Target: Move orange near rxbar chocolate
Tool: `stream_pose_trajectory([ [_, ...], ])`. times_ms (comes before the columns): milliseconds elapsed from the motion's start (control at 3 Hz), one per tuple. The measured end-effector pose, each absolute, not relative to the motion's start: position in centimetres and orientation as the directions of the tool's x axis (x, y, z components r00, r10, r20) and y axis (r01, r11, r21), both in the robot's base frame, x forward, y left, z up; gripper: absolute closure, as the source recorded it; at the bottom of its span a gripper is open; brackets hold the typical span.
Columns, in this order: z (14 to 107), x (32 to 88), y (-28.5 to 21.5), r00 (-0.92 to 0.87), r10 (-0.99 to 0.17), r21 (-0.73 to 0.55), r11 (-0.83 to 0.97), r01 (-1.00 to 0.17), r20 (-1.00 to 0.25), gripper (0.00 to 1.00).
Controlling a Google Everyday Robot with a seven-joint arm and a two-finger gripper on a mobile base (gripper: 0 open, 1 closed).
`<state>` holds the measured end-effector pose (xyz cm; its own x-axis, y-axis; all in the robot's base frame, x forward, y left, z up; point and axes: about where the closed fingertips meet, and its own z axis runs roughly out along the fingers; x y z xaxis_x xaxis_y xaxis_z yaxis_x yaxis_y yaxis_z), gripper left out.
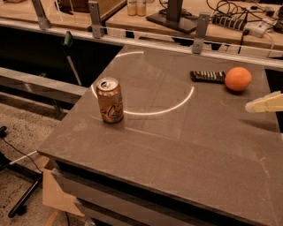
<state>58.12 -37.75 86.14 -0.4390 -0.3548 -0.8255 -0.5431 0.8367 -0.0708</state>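
As the gripper (pixel 255 106) hovers rightmost, the orange (pixel 238 78) lies apart — behind.

the orange (pixel 238 78) was bright orange, the rxbar chocolate (pixel 208 76) near-black with pale lettering, the can (pixel 109 100) tan-orange, the table (pixel 177 145) grey-brown; the cream gripper (pixel 251 107) hung at the right edge.

The setting was a lab or workshop. A grey test table (pixel 177 145) stood before a wooden workbench (pixel 121 17) that carried a power strip (pixel 227 20), loose cables (pixel 221 6) and a monitor stand (pixel 171 16). The robot's gripper (pixel 250 106) hung at the right edge, above the table.
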Motion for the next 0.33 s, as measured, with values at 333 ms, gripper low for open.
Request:
stream_pose_trajectory([
  [333, 88.32, 53.38, -40.4, -0.473, -0.343, -0.141, 0.9, -0.412, -0.811, 0.0],
])
